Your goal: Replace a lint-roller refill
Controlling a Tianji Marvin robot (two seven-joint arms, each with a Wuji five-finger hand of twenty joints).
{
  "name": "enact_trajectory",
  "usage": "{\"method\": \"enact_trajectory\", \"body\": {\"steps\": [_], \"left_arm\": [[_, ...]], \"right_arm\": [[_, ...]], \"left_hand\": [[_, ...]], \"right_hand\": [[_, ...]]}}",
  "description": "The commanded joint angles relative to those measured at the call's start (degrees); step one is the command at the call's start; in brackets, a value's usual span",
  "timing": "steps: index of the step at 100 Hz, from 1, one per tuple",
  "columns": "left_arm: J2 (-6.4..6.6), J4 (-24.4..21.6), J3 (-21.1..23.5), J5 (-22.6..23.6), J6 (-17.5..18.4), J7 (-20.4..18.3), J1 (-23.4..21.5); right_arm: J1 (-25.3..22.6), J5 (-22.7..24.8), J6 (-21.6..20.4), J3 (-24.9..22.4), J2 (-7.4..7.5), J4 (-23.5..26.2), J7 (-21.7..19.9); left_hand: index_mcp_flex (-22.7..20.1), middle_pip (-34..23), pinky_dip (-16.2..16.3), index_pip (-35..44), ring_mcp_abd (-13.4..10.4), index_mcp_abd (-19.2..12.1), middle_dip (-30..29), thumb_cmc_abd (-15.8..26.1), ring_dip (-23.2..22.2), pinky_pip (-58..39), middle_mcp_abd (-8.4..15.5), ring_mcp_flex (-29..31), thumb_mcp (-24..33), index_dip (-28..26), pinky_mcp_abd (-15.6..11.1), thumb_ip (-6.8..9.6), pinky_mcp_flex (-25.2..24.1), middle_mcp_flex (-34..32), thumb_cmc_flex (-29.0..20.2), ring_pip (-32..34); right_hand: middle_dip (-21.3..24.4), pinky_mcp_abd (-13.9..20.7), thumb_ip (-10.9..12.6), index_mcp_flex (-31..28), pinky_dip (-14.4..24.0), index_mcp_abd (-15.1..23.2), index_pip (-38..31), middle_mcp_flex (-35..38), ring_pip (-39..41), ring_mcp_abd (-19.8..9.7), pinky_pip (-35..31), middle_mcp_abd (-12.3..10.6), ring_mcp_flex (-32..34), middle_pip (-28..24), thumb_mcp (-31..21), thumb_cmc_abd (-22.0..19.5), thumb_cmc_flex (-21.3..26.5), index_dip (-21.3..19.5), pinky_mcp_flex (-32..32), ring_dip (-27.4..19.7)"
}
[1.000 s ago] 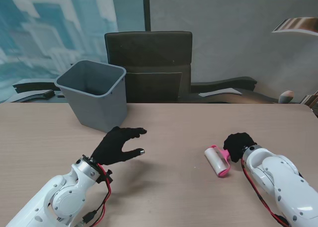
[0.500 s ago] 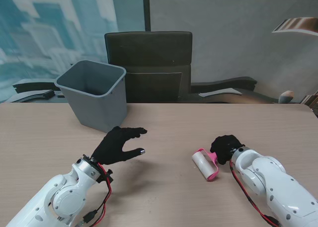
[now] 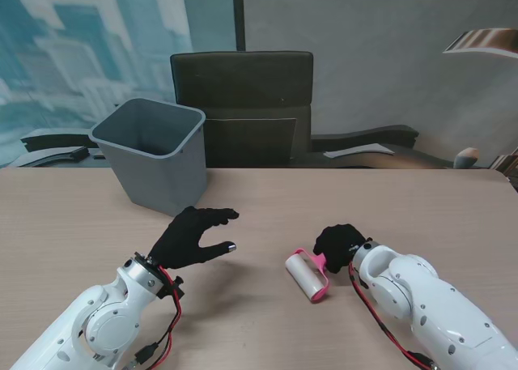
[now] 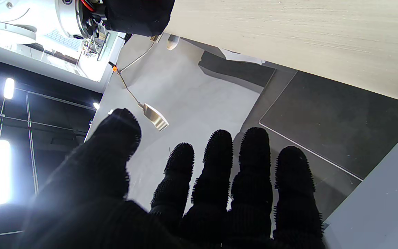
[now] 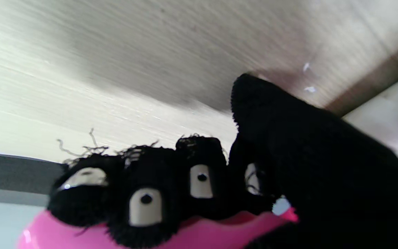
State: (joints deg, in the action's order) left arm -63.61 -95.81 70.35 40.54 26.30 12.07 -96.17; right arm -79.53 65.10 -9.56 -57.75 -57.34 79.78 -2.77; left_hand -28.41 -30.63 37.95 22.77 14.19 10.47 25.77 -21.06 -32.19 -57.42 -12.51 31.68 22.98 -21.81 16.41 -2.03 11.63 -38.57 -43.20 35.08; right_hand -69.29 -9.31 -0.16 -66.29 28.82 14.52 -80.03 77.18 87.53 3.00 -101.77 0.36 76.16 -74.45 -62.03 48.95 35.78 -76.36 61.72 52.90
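Note:
A pink lint roller with a white roll is held just over the table, a little right of the middle. My right hand, in a black glove, is shut on its pink handle; the curled fingers wrap over the handle in the right wrist view. My left hand hovers over the table to the left of the roller, open, fingers spread and holding nothing. Those spread fingers fill the left wrist view, which shows no roller.
A grey waste bin stands on the table's far left, just beyond my left hand. A dark office chair sits behind the table's far edge. The wooden table stretches between the two arms.
My right hand has carried the lint roller leftward, toward the middle of the table and my left hand. The left hand has not moved.

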Motion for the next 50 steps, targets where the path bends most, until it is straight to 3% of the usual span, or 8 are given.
{"method": "enact_trajectory", "body": {"steps": [1,23,50], "left_arm": [[-0.24,-0.27,0.16,-0.04,-0.08,-0.75,-0.31],[-0.23,-0.27,0.12,-0.15,-0.13,-0.88,-0.29],[-0.19,-0.28,0.14,0.03,-0.11,-0.94,-0.29]], "right_arm": [[-0.08,0.30,-0.26,0.10,-0.47,-0.03,-0.76],[-0.42,2.64,-0.05,-1.78,-0.03,-1.05,-1.09],[-2.93,9.13,4.76,-7.15,0.72,-1.77,-3.06]], "left_hand": [[-0.91,-0.60,0.88,1.14,-0.83,-0.57,0.56,0.85,-0.78,-1.36,1.47,0.93,0.53,-0.79,-0.23,1.02,-0.05,-1.57,-0.14,1.16],[-0.92,-0.63,0.86,1.15,-0.76,-0.52,0.56,0.92,-0.79,-1.38,1.40,0.98,0.53,-0.76,-0.20,1.02,-0.07,-1.58,-0.14,1.19],[-0.95,-0.65,0.87,1.16,-0.76,-0.51,0.58,0.90,-0.82,-1.46,1.41,1.03,0.45,-0.75,-0.12,1.03,-0.03,-1.65,-0.15,1.25]], "right_hand": [[0.15,2.63,-2.32,-2.00,1.55,-0.06,0.03,1.13,12.08,-21.83,-4.99,4.89,-0.09,-1.40,0.11,2.16,1.31,-0.81,1.11,2.32],[0.19,2.62,-2.33,-2.01,1.64,-0.06,0.07,1.13,12.14,-21.79,-4.93,4.89,-0.11,-1.41,0.07,2.23,1.40,-0.87,1.03,2.10],[0.30,2.32,-2.34,-1.93,1.86,-0.24,0.27,0.80,12.14,-21.27,-4.80,5.19,-0.12,-1.27,0.03,2.43,1.59,-0.88,0.27,1.64]]}}
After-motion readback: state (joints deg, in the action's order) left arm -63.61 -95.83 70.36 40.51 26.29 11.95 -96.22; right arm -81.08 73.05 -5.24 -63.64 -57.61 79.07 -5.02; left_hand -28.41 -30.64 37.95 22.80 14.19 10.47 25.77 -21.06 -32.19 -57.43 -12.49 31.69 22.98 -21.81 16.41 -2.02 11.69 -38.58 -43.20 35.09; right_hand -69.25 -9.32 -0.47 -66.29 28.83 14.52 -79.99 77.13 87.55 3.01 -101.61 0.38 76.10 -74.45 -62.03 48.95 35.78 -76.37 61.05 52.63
